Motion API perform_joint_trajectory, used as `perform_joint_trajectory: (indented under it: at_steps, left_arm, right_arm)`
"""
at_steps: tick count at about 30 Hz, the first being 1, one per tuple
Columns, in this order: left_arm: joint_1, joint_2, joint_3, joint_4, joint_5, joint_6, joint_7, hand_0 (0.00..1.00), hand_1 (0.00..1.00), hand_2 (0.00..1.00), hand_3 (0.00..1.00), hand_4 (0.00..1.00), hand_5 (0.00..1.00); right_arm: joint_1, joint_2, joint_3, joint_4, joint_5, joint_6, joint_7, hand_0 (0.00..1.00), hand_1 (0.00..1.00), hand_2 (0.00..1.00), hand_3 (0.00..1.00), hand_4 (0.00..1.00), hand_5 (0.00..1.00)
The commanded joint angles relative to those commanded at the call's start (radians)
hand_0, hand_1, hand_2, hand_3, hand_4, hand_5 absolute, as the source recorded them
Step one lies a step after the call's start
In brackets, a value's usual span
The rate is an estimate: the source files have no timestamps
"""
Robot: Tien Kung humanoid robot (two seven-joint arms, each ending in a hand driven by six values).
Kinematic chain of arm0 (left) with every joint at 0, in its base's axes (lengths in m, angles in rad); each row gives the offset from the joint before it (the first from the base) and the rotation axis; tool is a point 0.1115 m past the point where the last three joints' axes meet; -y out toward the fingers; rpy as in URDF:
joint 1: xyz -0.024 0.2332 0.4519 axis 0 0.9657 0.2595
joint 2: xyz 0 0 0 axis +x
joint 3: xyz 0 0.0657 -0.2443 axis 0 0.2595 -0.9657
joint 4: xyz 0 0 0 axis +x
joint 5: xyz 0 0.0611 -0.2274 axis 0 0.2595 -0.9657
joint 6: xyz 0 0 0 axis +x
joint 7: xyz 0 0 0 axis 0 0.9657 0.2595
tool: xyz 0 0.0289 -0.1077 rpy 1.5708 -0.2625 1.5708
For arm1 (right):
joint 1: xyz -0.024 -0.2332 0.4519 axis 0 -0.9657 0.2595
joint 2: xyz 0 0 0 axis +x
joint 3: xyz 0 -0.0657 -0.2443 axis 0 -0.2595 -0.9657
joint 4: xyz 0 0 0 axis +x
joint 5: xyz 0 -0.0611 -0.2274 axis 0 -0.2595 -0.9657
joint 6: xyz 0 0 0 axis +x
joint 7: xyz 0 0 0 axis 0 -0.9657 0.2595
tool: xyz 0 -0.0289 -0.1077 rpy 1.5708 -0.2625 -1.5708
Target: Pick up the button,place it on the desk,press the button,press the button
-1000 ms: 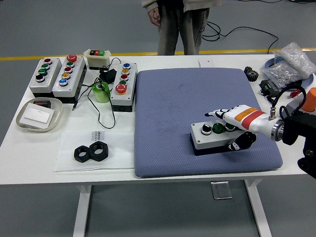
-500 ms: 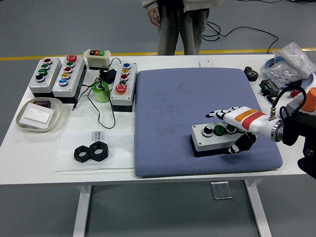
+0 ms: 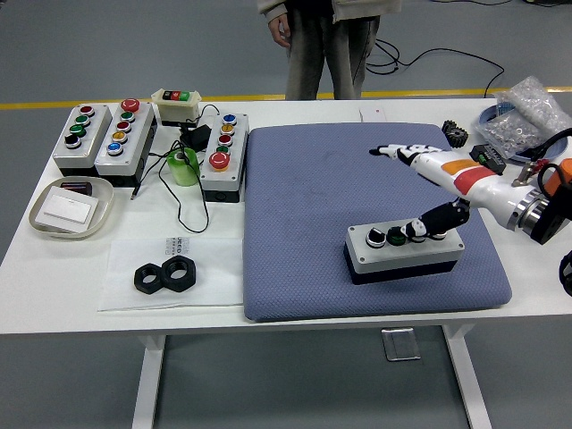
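Your grey rectangular button box (image 3: 404,251) with four push buttons lies flat on the blue padded mat (image 3: 313,197), toward its near right corner, on the white desk (image 3: 54,268); your right robot hand (image 3: 427,179) hangs above the box with its white fingers (image 3: 393,152) spread and pointing left, gripping nothing; its black thumb (image 3: 427,225) reaches down to the box's right-hand button, and contact appears made; four other button boxes (image 3: 125,134) stand at the desk's far left; a person (image 3: 317,45) stands at the far side.
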Motion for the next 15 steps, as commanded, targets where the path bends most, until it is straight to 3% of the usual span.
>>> perform_joint_trajectory:
  at_steps: [4,5,9,10,15]
  left_arm:
    - [-0.001,0.001,0.004,0.000,-0.004,0.000,-0.002,0.742,0.830,0.878,0.831,0.636,0.998]
    - [-0.001,0.001,0.004,0.000,-0.005,0.000,-0.002,0.742,0.829,0.878,0.830,0.635,0.998]
    - [-0.001,0.001,0.006,0.000,-0.008,-0.001,-0.003,0.742,0.829,0.878,0.830,0.635,0.998]
    - [-0.001,0.002,0.005,0.001,-0.007,-0.001,-0.002,0.742,0.829,0.878,0.830,0.636,0.998]
    - [0.000,0.000,0.003,0.001,-0.005,-0.001,-0.002,0.742,0.829,0.878,0.830,0.636,0.998]
  right_arm:
    - [-0.017,-0.030,0.033,0.028,-0.033,-0.081,-0.062,0.926,0.865,0.998,0.998,0.821,0.322]
    - [-0.018,-0.032,0.034,0.029,-0.035,-0.086,-0.064,0.470,0.432,0.487,0.921,0.669,0.401]
    - [-0.061,-0.070,0.064,0.053,-0.031,-0.214,-0.108,0.470,0.432,0.487,0.921,0.669,0.401]
    - [-0.074,-0.079,0.073,0.054,-0.010,-0.225,-0.098,0.312,0.184,0.305,0.776,0.420,0.002]
    - [-0.111,-0.096,0.080,0.058,-0.022,-0.207,-0.088,0.312,0.184,0.305,0.776,0.420,0.002]
